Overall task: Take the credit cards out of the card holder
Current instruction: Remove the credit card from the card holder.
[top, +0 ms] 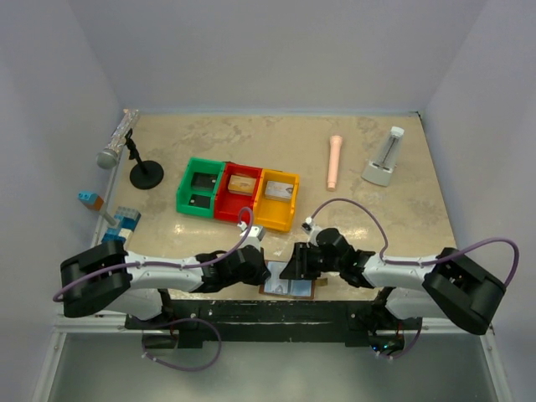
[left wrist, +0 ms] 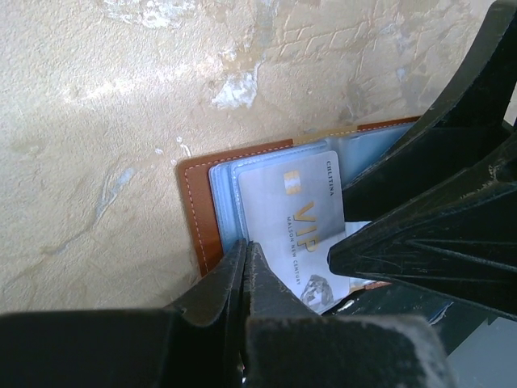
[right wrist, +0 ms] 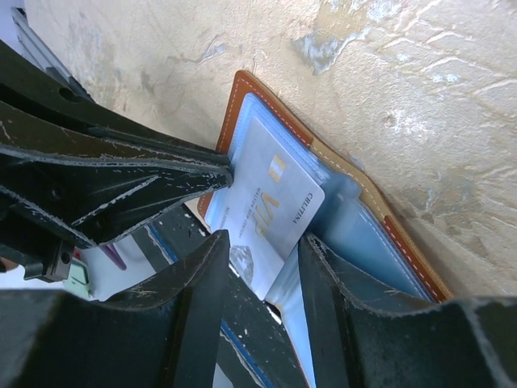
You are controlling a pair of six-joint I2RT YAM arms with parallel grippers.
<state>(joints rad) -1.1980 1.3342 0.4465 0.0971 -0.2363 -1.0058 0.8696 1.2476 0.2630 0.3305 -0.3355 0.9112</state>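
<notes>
Lying open on the table [top: 251, 142] at its near edge, between the two arms, the card holder [left wrist: 198, 212] shows a brown stitched rim and pale blue-grey clear sleeves. A silvery-blue credit card [left wrist: 295, 214] sits askew on the sleeves, partly out of its pocket. It carries a small gold chip and the letters "VIP" in gold. Under these runs a line of fine print that looks like "MALSON NEW CENTURY". A short word along one edge is too small to read with certainty. A dark printed figure marks the card's lower corner.

The left gripper [left wrist: 245, 247] has its fingers pressed together. Their tips meet at the card's long edge, just beside the brown rim. Whether the card is pinched between them I cannot tell.

The right gripper [right wrist: 262, 239] stands with its fingers parted. One finger lies on each side of the card's protruding end, and the wrist view shows no clear gap along either.

Further back, well apart from the holder, stand a green bin [top: 199, 189], a red bin [top: 239, 189] and a yellow bin [top: 277, 198] in a row.
</notes>
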